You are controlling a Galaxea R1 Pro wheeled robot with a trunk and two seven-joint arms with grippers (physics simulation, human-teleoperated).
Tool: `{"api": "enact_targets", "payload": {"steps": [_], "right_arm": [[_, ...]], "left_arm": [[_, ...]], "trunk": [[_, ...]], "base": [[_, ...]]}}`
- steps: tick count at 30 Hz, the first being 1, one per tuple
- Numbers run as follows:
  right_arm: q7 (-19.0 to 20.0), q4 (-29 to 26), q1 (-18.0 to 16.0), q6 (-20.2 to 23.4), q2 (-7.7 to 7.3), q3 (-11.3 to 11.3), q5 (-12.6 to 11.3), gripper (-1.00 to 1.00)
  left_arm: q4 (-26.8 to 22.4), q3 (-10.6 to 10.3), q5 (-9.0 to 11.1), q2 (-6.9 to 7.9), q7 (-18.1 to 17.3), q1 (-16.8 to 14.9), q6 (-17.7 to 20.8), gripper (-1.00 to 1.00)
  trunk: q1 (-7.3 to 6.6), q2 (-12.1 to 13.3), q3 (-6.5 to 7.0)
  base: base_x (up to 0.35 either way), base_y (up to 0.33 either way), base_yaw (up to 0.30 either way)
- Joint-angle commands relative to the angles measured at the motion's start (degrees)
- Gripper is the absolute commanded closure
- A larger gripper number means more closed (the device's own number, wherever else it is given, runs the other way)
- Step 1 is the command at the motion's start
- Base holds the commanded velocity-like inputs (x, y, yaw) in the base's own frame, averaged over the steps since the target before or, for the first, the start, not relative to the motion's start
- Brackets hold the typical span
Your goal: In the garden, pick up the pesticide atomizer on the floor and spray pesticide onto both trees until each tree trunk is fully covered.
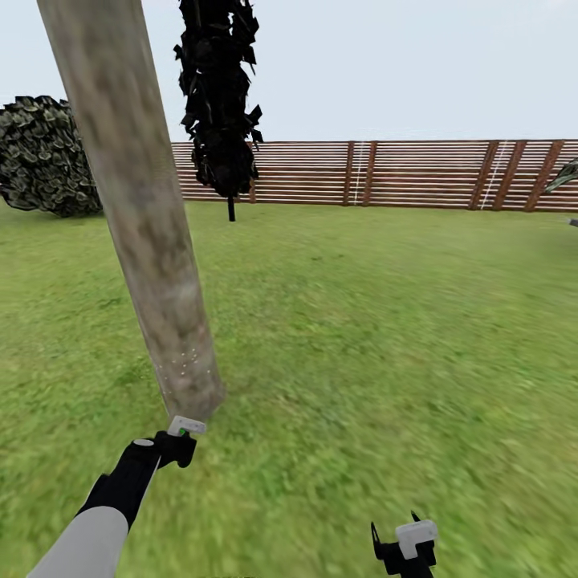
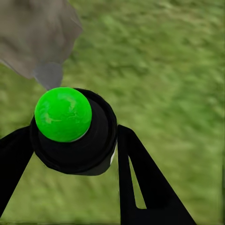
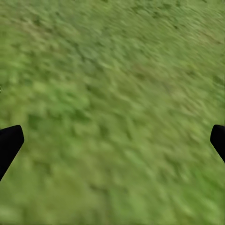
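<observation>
**Left tool holds the atomizer at the base of the trunk**

Head view: the left tool (image 1: 178, 443) is closed around the pesticide atomizer (image 1: 185, 426), of which only a bit of green shows just below the foot of the tree trunk (image 1: 140, 209). The nozzle end sits almost against the bark, presumably so the spray lands on the trunk rather than drifting onto the lawn (image 1: 385, 337). A small scatter of whitish specks, the pesticide (image 1: 183, 361), shows on the trunk low down, a little above the atomizer; higher up the bark looks bare, so I judge coverage has only begun at the bottom. The right tool (image 1: 404, 546) hangs low over the grass, well to the right of the trunk, holding nothing and likely kept clear of the spray. Beyond the trunk stand a black cone-shaped tree (image 1: 218, 104), a round bush (image 1: 44, 156) and the slatted fence (image 1: 385, 172).

Left wrist view: the black fingers (image 2: 140, 173) flank the atomizer's dark round body (image 2: 77, 140), capped by a bright green ball (image 2: 63, 114); they press on both sides of it. The grey trunk (image 2: 37, 37) lies just ahead of the ball.

Right wrist view: only the tips of the fingers (image 3: 9, 143) show at either edge, spread wide with nothing but grass (image 3: 112, 112) between them.
</observation>
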Motion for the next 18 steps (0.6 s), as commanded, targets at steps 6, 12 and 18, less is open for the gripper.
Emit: {"api": "enact_targets", "payload": {"steps": [6, 12, 18], "right_arm": [[-0.34, 0.06, -0.03, -0.12, -0.03, -0.27, 0.62, -1.00], [-0.32, 0.06, -0.03, -0.12, -0.09, -0.27, 0.62, -1.00], [-0.27, 0.06, -0.03, -0.12, -0.18, -0.27, 0.62, -1.00]], "left_arm": [[-0.06, 0.33, -0.41, -0.50, -0.51, -0.06, 0.23, 1.00], [-0.46, 0.31, -0.51, -1.24, -0.51, -0.07, 0.35, 1.00], [-0.82, -0.45, -0.73, -1.47, -1.15, -5.34, 11.59, 1.00]], "trunk": [[-0.01, -0.03, -0.05], [-0.01, -0.03, -0.05], [-0.01, -0.03, -0.05]], "base": [[0.014, -0.265, 0.278], [0.035, -0.090, 0.276], [0.001, -0.002, 0.056]]}}
